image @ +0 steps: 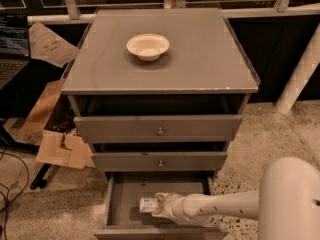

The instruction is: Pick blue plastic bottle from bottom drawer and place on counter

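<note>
The blue plastic bottle (147, 204) is held in my gripper above the floor of the open bottom drawer (125, 194), towards the front. Only its white cap end and a strip of label show. My gripper (159, 206) reaches in from the right at the end of the white arm (225, 206). It sits right at the bottle's right end and covers the rest of it. The grey counter (200, 59) above holds only a white bowl (148, 46).
The two upper drawers (159, 129) with round knobs stand slightly ajar above the open one. Cardboard pieces (60, 149) and cables lie on the floor to the left, near a laptop (12, 49). A white post (300, 74) rises at the right.
</note>
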`<state>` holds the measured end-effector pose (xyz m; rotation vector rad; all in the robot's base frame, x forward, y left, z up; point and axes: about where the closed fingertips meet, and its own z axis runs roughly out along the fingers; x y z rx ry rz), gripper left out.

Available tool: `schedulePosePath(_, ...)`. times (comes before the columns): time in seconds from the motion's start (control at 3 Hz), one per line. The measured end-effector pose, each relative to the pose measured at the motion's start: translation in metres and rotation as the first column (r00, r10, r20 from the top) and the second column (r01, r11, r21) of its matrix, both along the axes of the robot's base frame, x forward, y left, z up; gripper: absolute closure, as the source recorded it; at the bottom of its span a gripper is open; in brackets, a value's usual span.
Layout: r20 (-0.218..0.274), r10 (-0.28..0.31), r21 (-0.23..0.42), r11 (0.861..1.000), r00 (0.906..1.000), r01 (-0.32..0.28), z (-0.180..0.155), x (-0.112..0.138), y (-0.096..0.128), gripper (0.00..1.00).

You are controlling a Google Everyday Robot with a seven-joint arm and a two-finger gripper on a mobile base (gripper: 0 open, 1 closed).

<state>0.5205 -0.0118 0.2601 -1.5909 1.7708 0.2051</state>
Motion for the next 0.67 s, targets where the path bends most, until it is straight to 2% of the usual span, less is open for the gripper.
schedulePosePath(0.33, 0.049, 0.045, 0.007, 0.999, 0.9978, -0.045, 0.036, -0.010, 0.011, 1.00)
schedulePosePath(0.67, 0.141, 0.126, 0.041, 0.990, 0.9821, -0.133, 0.066, -0.003, 0.020, 1.00)
